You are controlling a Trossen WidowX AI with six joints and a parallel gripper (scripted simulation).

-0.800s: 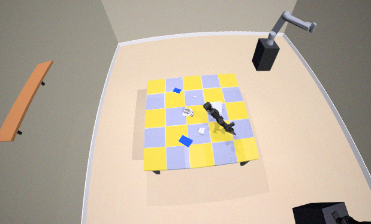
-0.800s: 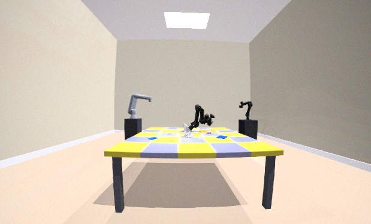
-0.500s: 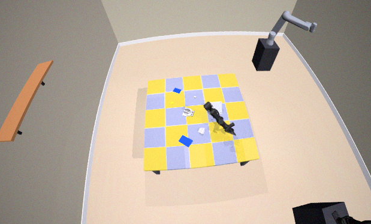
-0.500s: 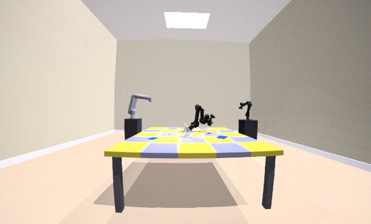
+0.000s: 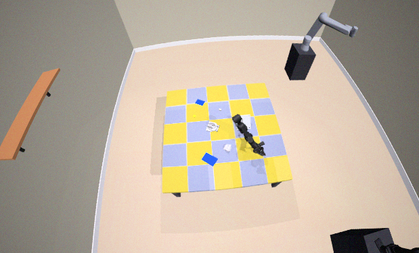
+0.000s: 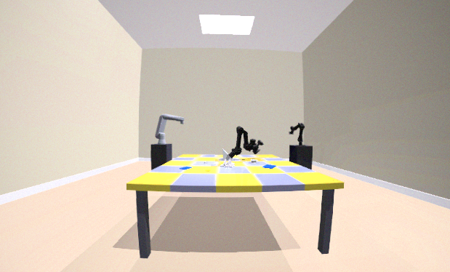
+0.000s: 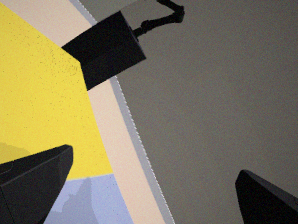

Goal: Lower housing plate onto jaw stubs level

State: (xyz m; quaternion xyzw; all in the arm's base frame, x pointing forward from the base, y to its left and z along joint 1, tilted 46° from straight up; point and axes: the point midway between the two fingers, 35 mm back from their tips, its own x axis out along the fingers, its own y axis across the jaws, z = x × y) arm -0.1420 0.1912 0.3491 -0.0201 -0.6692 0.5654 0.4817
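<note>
My gripper (image 5: 263, 149) (image 6: 261, 148) (image 7: 158, 169) is open and empty, raised over the table's right part in the top view. A white openwork assembly (image 5: 212, 126) (image 6: 227, 165) sits near the table's middle, to the left of the arm in the top view, well away from the fingers. A small white block-like piece (image 5: 227, 147) (image 6: 253, 161) lies apart from it. The jaws, pins and stubs are too small to tell apart. I cannot tell which white part is the housing plate or whether it is level. The wrist view shows none of these parts.
A white panel (image 5: 246, 121) (image 6: 225, 154) stands tilted beside the arm's base. Two blue pads (image 5: 210, 159) (image 5: 200, 102), a small white bit (image 5: 220, 109) and a yellow dot (image 5: 194, 116) lie on the checkered table (image 5: 174, 179). Other arms on black pedestals (image 5: 300, 62) (image 7: 112, 50) stand beyond it.
</note>
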